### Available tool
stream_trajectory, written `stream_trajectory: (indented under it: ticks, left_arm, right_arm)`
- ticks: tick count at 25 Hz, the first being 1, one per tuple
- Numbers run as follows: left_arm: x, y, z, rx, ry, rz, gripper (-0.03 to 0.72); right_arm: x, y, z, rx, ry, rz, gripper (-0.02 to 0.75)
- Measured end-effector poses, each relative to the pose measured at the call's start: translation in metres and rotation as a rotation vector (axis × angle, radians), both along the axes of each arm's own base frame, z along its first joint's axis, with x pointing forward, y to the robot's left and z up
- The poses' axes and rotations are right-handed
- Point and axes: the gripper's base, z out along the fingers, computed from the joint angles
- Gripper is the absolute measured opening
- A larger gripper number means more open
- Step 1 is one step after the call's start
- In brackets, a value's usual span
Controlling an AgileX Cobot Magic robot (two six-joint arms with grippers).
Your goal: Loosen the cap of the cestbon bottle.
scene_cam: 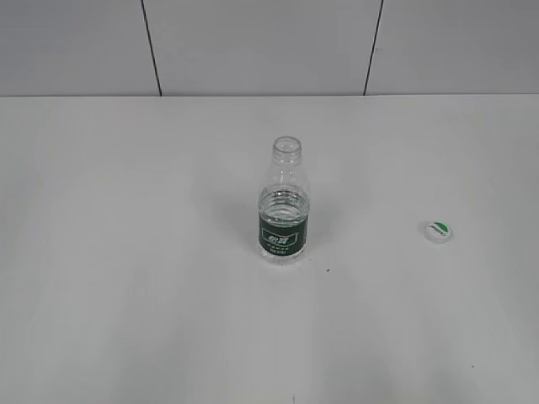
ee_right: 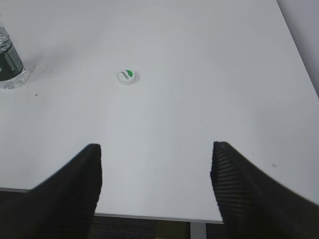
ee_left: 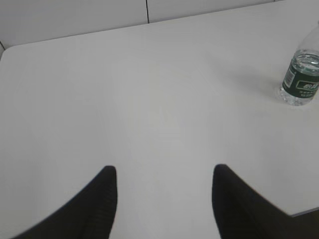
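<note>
The cestbon bottle point(scene_cam: 284, 204) stands upright at the middle of the white table point(scene_cam: 126, 278), clear with a dark green label band; its neck is open, with no cap on it. It also shows at the right edge of the left wrist view point(ee_left: 301, 79) and the left edge of the right wrist view point(ee_right: 9, 64). The cap point(scene_cam: 437, 231) lies flat on the table to the bottle's right, white with a green mark on top; the right wrist view point(ee_right: 126, 76) shows it too. My left gripper point(ee_left: 163, 172) and right gripper point(ee_right: 155, 148) are open, empty and far from both. Neither arm shows in the exterior view.
The table's near edge shows under the right gripper point(ee_right: 149, 217), and its right edge runs up the right wrist view point(ee_right: 298, 50). A pale panelled wall point(scene_cam: 253, 42) stands behind the table.
</note>
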Motion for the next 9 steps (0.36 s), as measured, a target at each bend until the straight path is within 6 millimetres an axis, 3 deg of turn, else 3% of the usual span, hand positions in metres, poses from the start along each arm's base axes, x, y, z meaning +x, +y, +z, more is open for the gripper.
stream_trajectory:
  ticks: [9]
  left_arm:
    - [0.0,0.0,0.0,-0.001,0.0,0.0,0.381]
  right_arm:
    - [0.0,0.0,0.0,0.0,0.0,0.0,0.521]
